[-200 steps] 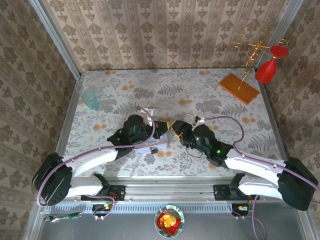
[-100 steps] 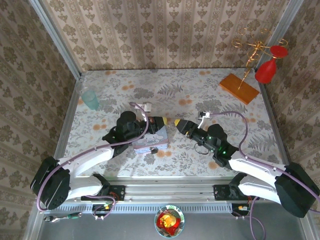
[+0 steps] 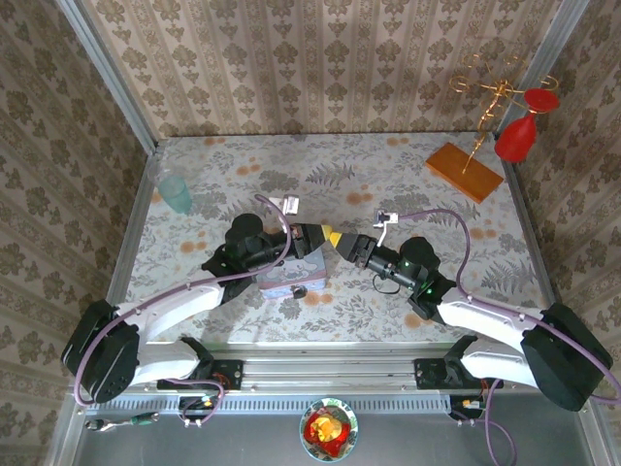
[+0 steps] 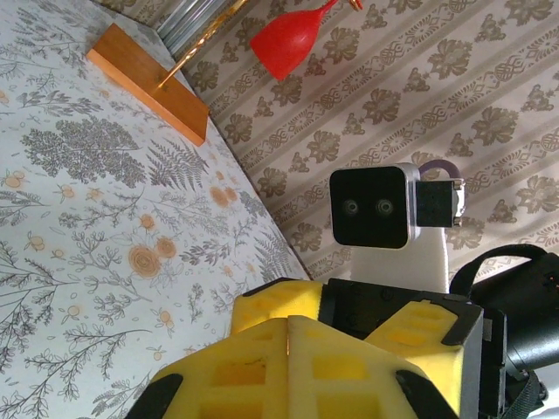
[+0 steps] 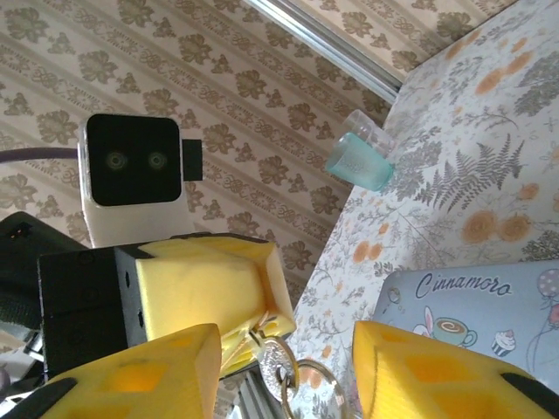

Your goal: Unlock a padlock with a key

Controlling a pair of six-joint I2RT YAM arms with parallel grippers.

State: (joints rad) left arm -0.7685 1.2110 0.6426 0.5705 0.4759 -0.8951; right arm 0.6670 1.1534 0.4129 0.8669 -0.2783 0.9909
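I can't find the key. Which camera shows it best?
Right wrist view: the key and ring hang from the left gripper. From above it is too small to tell; in the left wrist view fingers cover it.

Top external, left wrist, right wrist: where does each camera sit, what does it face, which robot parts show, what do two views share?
Top external: above, behind the robot, looking down on the table; left arm, right arm show.
Left wrist: on left arm, facing wooden block and right wrist's camera; own fingers at bottom.
Right wrist: on right arm, facing teal cup, tin, left wrist's camera; own fingers apart.
Shared: cup and tin, in top external and right wrist.
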